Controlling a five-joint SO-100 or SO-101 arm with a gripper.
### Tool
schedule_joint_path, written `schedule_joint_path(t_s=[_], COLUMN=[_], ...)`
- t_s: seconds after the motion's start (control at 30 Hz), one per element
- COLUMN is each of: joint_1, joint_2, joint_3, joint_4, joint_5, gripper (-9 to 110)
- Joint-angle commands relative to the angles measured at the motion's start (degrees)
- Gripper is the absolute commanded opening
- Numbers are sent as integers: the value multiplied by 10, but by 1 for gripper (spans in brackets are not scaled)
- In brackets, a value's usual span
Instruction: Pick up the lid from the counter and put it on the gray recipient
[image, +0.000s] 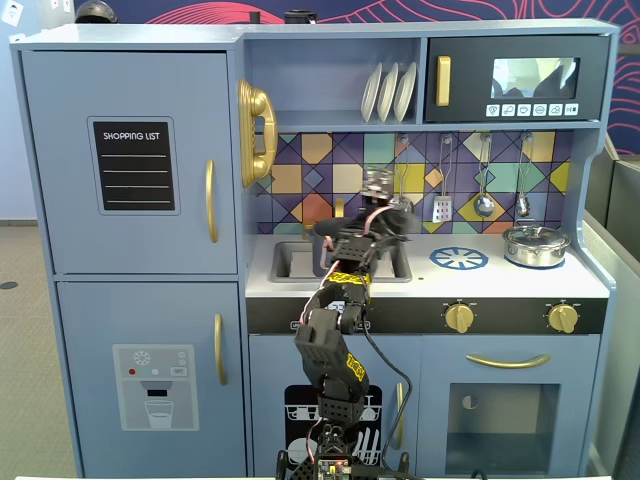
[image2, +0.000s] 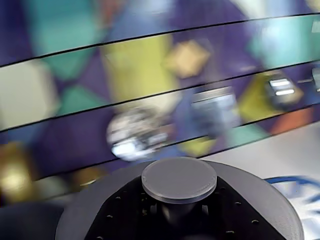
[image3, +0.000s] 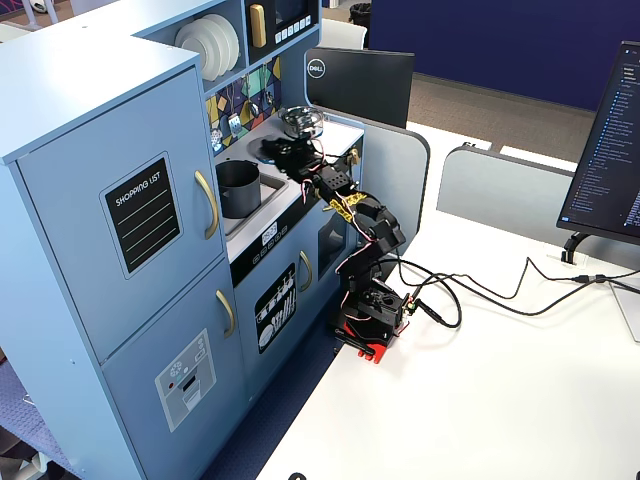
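Currently lid held by knob in gripper, disc flat; gray pot located left of gripper in angled fixed view, mouth open upward.

The arm is built of chunky black segments, with yellow-and-black striped stickers at its joints. A red base shows at 6 o'clock, and thin black cables trail off toward 3 o'clock across the surface.
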Motion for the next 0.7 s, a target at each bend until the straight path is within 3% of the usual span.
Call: schedule_joint_path(t_s=[0.0, 0.33, 0.67], joint_1=[-61, -125, -122], joint_2=[33, -36, -79], joint_3=[-48, -47, -39], joint_4=[5, -69, -112], joint_5=[-4, -30, -41], gripper=[0, 0, 0])
